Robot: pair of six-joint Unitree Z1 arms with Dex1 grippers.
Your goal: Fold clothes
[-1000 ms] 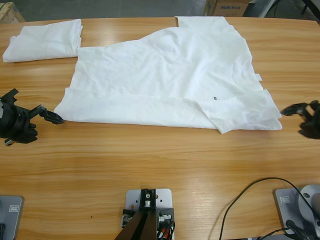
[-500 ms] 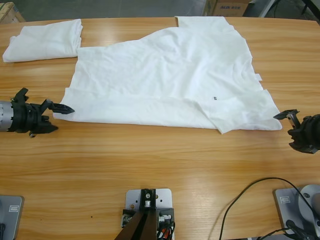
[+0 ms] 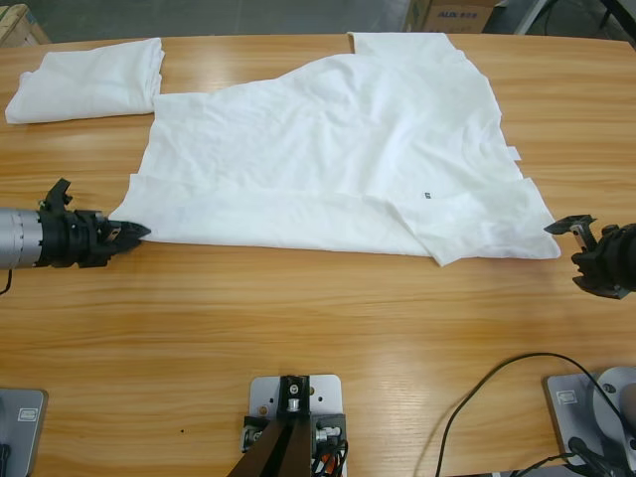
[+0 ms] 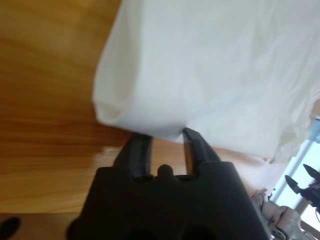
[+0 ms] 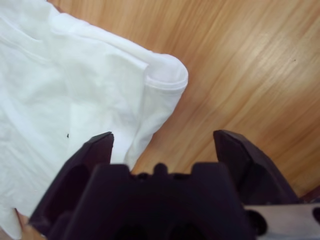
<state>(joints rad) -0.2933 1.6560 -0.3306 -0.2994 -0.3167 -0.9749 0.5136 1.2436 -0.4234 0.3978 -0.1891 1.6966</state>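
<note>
A large white T-shirt (image 3: 338,149) lies spread on the wooden table, its lower right part folded over and a tiny dark mark (image 3: 426,195) showing. At the shirt's lower left corner my left gripper (image 3: 137,232) has its jaws drawn close on the hem; the left wrist view shows that corner of the T-shirt (image 4: 150,120) lying over the tips of my left gripper (image 4: 165,136). Just off the shirt's lower right corner, my right gripper (image 3: 578,238) stands open. In the right wrist view that hem corner of the T-shirt (image 5: 165,77) lies ahead of my right gripper (image 5: 162,142), not between its jaws.
A second white T-shirt (image 3: 87,79), folded, lies at the table's far left corner. Cardboard boxes (image 3: 452,14) stand beyond the far edge. A black cable (image 3: 497,383) loops on the near right of the table (image 3: 328,318).
My left gripper has slid right to the shirt's lower left corner and its jaws have narrowed onto the hem. My right gripper drew nearer the lower right corner, then held still.
</note>
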